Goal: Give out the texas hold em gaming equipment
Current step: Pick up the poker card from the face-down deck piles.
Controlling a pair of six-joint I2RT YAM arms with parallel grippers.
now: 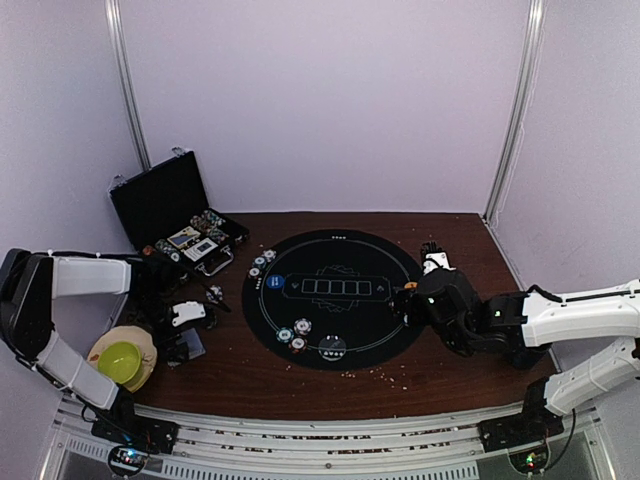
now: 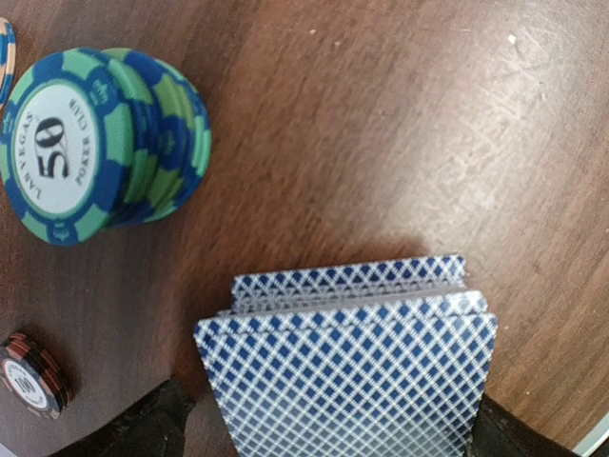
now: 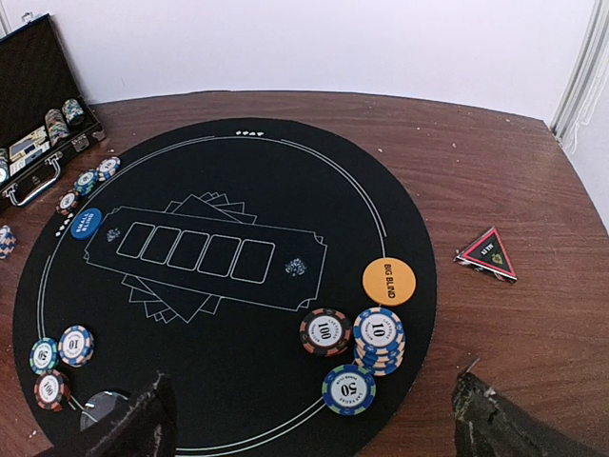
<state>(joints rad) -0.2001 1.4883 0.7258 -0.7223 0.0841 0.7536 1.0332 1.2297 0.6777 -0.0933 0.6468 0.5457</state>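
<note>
The left gripper (image 2: 333, 433) has its jaws spread wide on either side of a deck of blue-diamond-backed playing cards (image 2: 352, 371) lying flat on the wooden table (image 2: 400, 133). The deck fills the gap from finger to finger, and I cannot tell whether the pads actually press its edges. Just beyond the deck, a slumped stack of green-and-blue 50 chips (image 2: 105, 143) rests on the wood, and a small dark red stack (image 2: 33, 373) sits apart from it.

The right gripper (image 3: 314, 409) hangs released and empty over the right part of the round black mat (image 3: 238, 162). Right before it stand three chip piles close together: a 50 pile (image 3: 348, 388), a 100 pile (image 3: 325, 331) and a taller 10 pile (image 3: 379, 335). An orange Big Blind disc (image 3: 389, 281) lies just past them. Across the mat, a blue disc (image 3: 84, 222) lies near its left rim, with more chips (image 3: 57, 362) toward the near-left rim. At the far left of the table stands the open black case (image 1: 165, 205) — chips and cards are in its tray.
</note>
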